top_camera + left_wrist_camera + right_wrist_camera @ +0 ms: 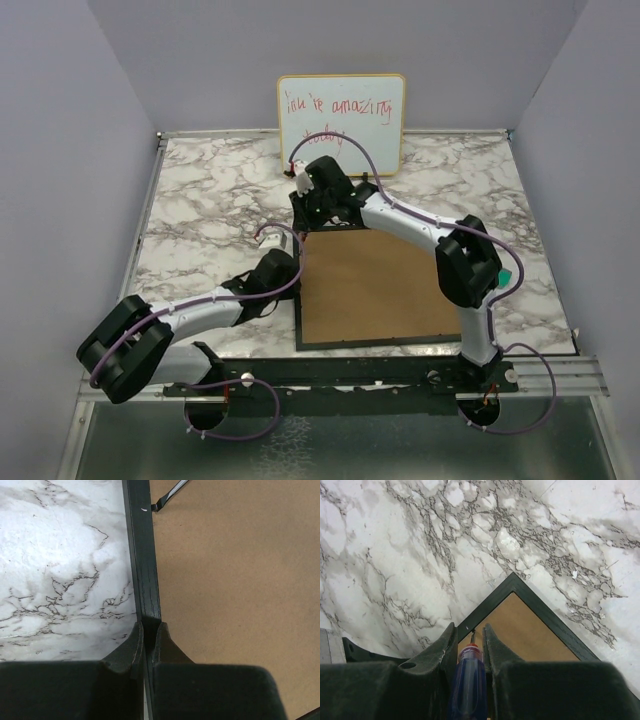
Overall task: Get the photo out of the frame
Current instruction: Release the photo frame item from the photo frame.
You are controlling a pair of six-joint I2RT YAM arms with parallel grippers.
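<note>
DESK: Placement of the frame (385, 290)?

PHOTOGRAPHER: Flat and face down on the marble-patterned bench (210, 200), toward the near edge, slightly right of centre. Thin black rectangular rim with a faint grain. Matte brown fibreboard back panel (235, 580) turned up.

DESK: Left end effector (148, 632)?

PHOTOGRAPHER: Clamped on the frame's left rail. One dark finger on the bench side, the other over the fibreboard, pinching the narrow black strip between them.

DESK: And the right end effector (470, 630)?

PHOTOGRAPHER: Closed around a screwdriver (468, 680) with a clear blue handle and a red collar. Slim metal shaft pointing down at the frame's far left corner, just inside the sharp black angle. Contact with the panel impossible to tell.

DESK: Anything behind?

PHOTOGRAPHER: Propped upright against the far wall, a wood-edged whiteboard (342, 120) with rounded corners and red handwriting, well apart from the frame. Grey-veined white stone pattern all round the frame, smooth and glossy in patches.
</note>
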